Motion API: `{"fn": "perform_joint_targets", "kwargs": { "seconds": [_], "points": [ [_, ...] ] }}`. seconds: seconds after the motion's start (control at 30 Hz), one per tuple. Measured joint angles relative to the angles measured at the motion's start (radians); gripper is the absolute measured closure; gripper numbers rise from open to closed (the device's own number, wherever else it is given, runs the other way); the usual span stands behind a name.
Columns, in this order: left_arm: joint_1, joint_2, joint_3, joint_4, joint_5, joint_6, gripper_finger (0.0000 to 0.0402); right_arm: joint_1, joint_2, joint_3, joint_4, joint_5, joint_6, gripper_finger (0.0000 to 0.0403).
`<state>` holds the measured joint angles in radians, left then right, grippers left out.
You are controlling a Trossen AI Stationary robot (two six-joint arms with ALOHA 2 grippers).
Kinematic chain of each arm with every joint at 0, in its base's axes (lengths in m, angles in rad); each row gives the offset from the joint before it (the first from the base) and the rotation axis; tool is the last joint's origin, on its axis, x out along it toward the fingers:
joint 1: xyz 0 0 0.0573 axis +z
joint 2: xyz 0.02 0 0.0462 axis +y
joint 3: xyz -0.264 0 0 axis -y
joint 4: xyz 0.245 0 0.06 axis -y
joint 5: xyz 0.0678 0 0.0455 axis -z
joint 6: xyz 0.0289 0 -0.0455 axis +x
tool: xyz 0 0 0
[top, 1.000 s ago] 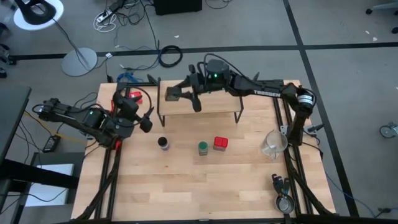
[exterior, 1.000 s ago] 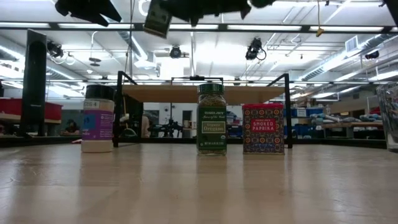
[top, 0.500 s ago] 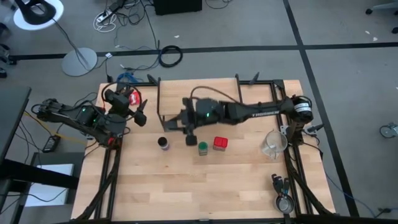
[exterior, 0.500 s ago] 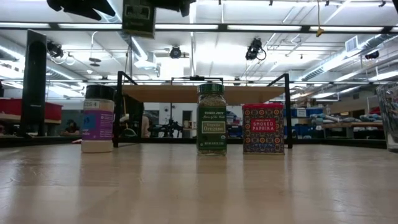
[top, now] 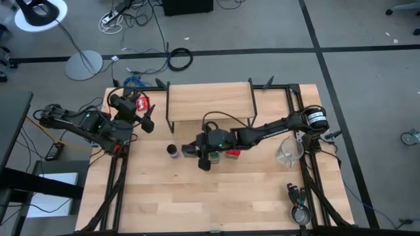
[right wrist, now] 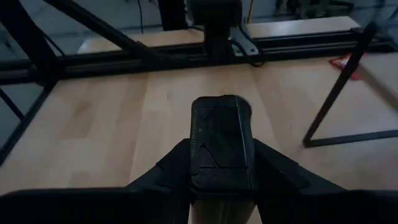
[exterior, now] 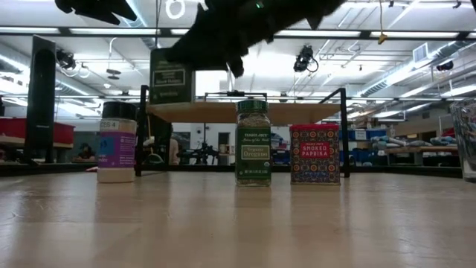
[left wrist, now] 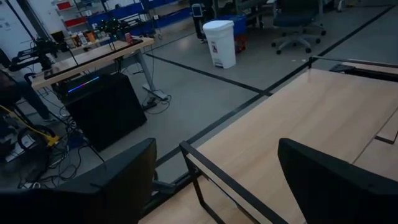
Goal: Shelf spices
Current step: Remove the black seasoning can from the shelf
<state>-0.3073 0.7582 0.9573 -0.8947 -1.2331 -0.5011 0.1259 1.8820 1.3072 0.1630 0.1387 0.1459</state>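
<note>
Three spices stand on your table in front of the shelf (top: 210, 99); the fourth, the dark olive square tin (right wrist: 221, 144), sits clamped between your right gripper's (top: 195, 152) fingers, raised beside the green jar (exterior: 253, 143). Your left gripper (top: 143, 117) waits wide apart.

In the centre of the low view, the green jar (exterior: 253, 143) carries a label reading "Trader Joe's" and "Organic Oregano". Just right of it, the red square tin (exterior: 315, 154) reads "Smoked Paprika". Labels on the black-capped pale jar (exterior: 117, 143) and the dark olive square tin (exterior: 172, 76) are illegible.
</note>
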Motion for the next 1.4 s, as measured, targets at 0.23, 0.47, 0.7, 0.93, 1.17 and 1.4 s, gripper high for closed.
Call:
{"fn": "perform_joint_targets", "kwargs": {
  "seconds": [0.23, 0.47, 0.7, 0.93, 1.17, 1.4],
  "points": [
    [0.0, 0.0, 0.0, 0.009, -0.001, 0.0, 0.006, -0.005, 0.0, -0.121, 0.122, -0.002, 0.018, 0.0274],
    [0.0, 0.012, 0.0, 0.011, -0.001, -0.026, 0.006, -0.042, -0.001, -0.143, 0.148, -0.052, -0.016, 0.0274],
    [0.0, 0.038, 0.0, 0.012, 0.0, -0.033, 0.006, -0.057, 0.021, -0.142, 0.151, -0.092, -0.035, 0.0274],
    [0.0, 0.042, 0.0, 0.01, -0.001, -0.047, 0.006, -0.059, 0.111, -0.131, 0.246, -0.103, -0.036, 0.0274],
    [0.0, 0.042, 0.0, 0.007, 0.012, -0.053, 0.006, -0.061, 0.153, -0.131, 0.288, -0.108, -0.035, 0.0274],
    [0.0, 0.042, 0.0, 0.007, 0.013, -0.053, 0.006, -0.057, 0.158, -0.131, 0.296, -0.115, -0.036, 0.0263]
  ]
}}
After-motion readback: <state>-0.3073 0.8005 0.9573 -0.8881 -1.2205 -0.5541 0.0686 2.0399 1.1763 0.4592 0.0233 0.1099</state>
